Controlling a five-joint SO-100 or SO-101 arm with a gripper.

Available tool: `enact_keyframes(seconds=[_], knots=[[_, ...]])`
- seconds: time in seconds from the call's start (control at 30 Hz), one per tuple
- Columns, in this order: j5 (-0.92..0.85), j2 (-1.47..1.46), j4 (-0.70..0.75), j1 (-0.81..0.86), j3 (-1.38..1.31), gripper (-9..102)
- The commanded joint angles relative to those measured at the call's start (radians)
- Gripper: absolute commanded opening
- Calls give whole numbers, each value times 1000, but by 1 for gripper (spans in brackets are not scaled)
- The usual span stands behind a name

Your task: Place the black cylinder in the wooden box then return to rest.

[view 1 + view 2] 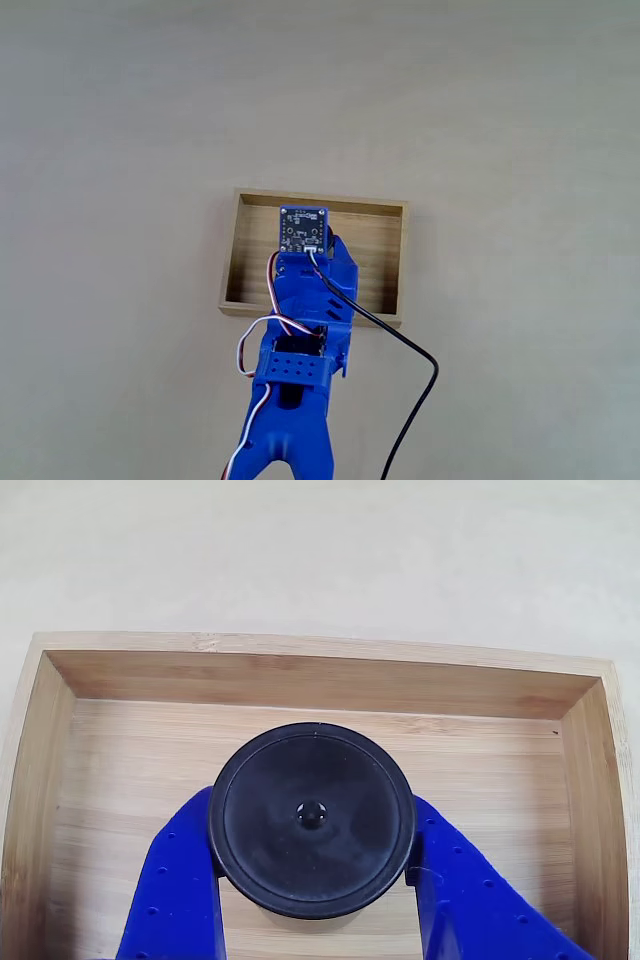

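The blue two-finger tool [312, 880] is clamping the short matte black cylinder [312, 818] over the shallow light-wood box [300, 675]; releasing too high risks it rolling.

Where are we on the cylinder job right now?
Done: the black cylinder is picked up and carried over the wooden box. In hand: the end effector grips it between both blue fingers above the plank floor; whether it touches the floor is unclear. Left: release it, pull out of the box and return to rest.
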Motion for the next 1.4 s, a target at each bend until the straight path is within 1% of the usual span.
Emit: enact_keyframes(seconds=[0.0,0.2,0.27,0.5,0.73,1.1,1.37], knots=[[11,-18,-35,-2,-57,19],[28,-17,-35,2,-38,23],[28,-17,-35,3,-35,26],[35,-29,-35,11,-35,29],[28,-77,-34,14,-34,30],[32,-144,-31,23,-5,35],[23,-189,-14,17,3,36]])
